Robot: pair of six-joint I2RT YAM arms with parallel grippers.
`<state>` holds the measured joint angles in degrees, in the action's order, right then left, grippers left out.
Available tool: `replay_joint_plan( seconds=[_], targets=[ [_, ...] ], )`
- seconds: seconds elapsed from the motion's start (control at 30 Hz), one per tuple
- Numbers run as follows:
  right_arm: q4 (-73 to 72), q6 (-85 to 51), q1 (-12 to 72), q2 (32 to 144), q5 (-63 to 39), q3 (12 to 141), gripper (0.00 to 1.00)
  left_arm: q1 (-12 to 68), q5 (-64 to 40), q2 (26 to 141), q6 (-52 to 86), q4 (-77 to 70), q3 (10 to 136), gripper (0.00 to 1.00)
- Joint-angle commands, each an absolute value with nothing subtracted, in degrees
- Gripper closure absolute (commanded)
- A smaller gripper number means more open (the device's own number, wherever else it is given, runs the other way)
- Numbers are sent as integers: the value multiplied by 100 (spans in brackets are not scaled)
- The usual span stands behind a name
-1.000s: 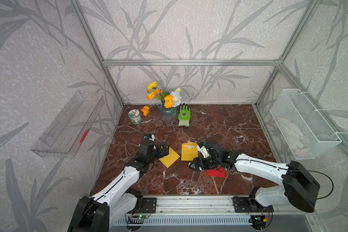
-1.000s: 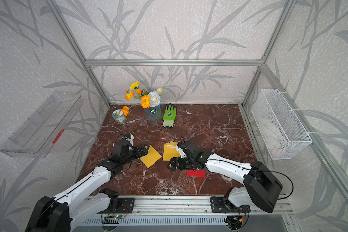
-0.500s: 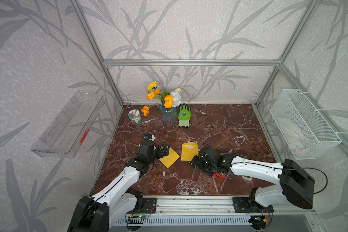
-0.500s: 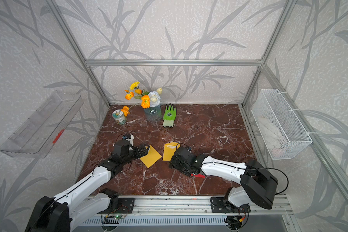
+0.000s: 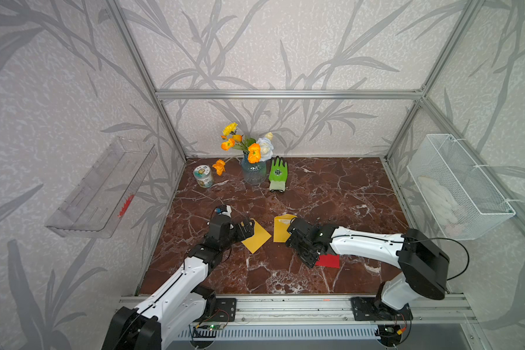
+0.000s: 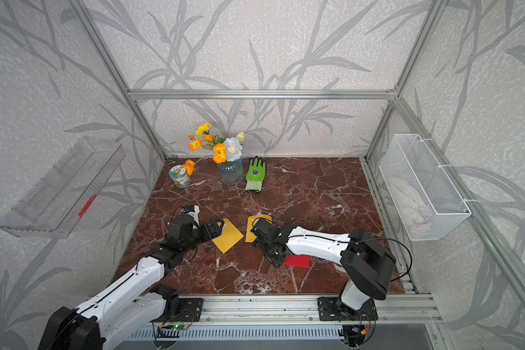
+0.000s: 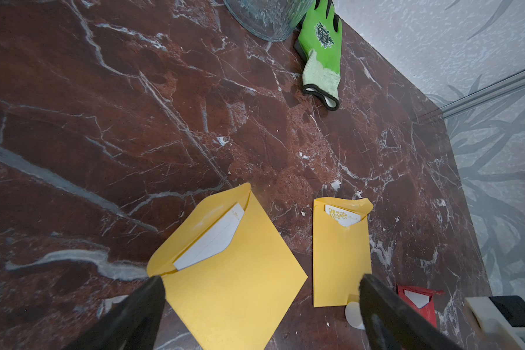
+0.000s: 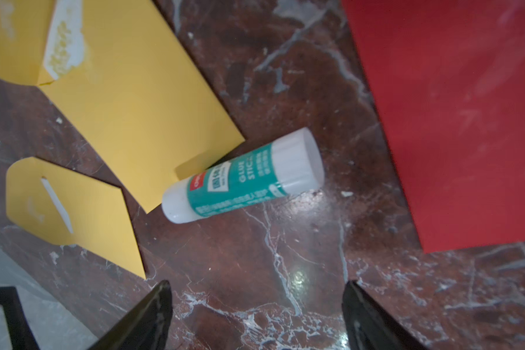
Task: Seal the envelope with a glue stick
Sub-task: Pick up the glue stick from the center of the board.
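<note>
Both spread and empty: left pincer (image 7: 261,278), right pincer (image 8: 256,285). Skewed closure on the mid-frame glue stick (image 8: 243,175) could roll it away.

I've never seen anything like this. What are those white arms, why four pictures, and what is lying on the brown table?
Those are two robot arms bolted at the table's front, each ending in a two-fingered gripper. Two pictures look down from a twin camera overhead; the other two come from cameras on the arms' wrists. On the marble table lie a tilted yellow envelope, a straight yellow envelope, both with flaps open, a red envelope, and a glue stick on its side, against the straight one's corner. At the back are a vase of flowers, a small tin and a green glove. The left gripper and right gripper are both open and empty; the right one is aimed at the glue stick.
</note>
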<state>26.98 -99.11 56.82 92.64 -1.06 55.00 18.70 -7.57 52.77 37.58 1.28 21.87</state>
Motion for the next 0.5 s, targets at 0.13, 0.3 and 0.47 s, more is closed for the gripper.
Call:
replay_joint_plan(
  seconds=[0.13, 0.3, 0.47],
  targets=[
    [3286, -10898, 5739, 9641, 437, 6000, 16, 1890, -800, 5133, 3767, 54, 2034, 0],
    [3676, -10940, 5739, 10070, 544, 6386, 21, 1890, -690, 5037, 3845, -60, 1873, 0],
    [3819, -11004, 5693, 10389, 553, 6579, 32, 1890, -567, 4991, 3929, -198, 1748, 0]
  ],
)
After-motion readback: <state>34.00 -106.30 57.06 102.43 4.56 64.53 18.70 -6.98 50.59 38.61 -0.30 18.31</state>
